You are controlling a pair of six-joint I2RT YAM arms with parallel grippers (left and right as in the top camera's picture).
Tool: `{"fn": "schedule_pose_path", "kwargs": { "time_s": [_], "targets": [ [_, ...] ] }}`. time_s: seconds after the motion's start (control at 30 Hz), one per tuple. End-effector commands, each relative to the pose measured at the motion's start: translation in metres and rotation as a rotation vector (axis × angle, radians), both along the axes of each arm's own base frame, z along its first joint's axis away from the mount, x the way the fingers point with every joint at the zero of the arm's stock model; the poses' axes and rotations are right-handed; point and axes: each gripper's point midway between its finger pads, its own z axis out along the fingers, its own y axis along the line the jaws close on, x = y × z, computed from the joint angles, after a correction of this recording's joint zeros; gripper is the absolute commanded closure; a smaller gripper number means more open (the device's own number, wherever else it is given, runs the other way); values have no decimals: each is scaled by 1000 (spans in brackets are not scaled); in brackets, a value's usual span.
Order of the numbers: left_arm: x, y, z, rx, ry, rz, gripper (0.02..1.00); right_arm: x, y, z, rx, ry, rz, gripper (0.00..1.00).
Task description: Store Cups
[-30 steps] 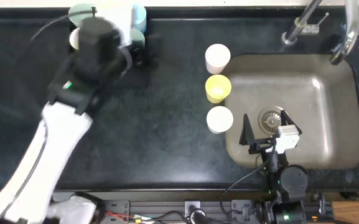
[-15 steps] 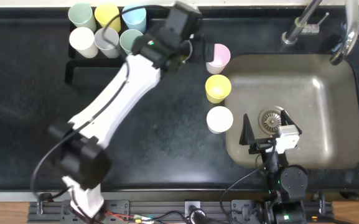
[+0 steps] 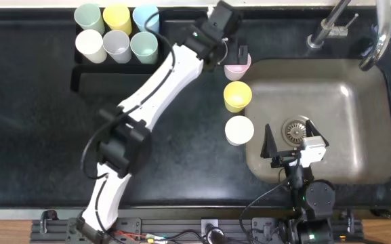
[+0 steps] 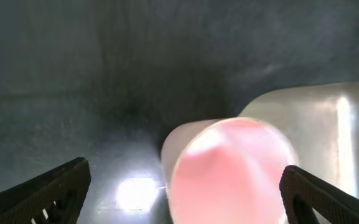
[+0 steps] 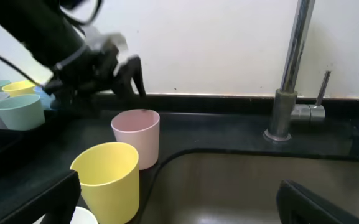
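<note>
My left claw (image 4: 182, 177) is spread wide over the pink cup (image 5: 137, 140), which stands upright and mouth up on the dark table (image 3: 181, 156), just beside the back left corner of the sink (image 3: 344, 102). The cup is still below my two open fingers (image 4: 55, 186); nothing is pinched. Just in front of it stand a yellow cup (image 3: 237, 95) and then a white cup (image 3: 239, 129), all three in a row along the sink's left rim. Well apart, at the table's back left, a black rack (image 3: 80, 74) holds six cups (image 3: 117, 44) in two rows of three. My right claw (image 5: 178, 182) hangs over the sink basin, also spread and holding nothing, facing the faucet (image 5: 291, 68).
</note>
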Motion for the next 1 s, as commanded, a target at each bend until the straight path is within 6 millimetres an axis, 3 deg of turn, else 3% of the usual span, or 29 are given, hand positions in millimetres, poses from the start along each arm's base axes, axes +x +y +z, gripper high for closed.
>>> {"fn": "schedule_pose_path", "kwargs": {
  "time_s": [0.03,0.23,0.4,1.0],
  "targets": [
    [7,5,-7,41,-14,61,27,0,-1,-3,4,-1,-8,3],
    [12,4,-27,47,2,78,117,0,-1,-3,4,-1,-8,3],
    [19,1,-35,43,-15,82,255,0,-1,-3,4,-1,-8,3],
    [17,3,-29,45,-17,83,906,0,-1,-3,4,-1,-8,3]
  ]
}}
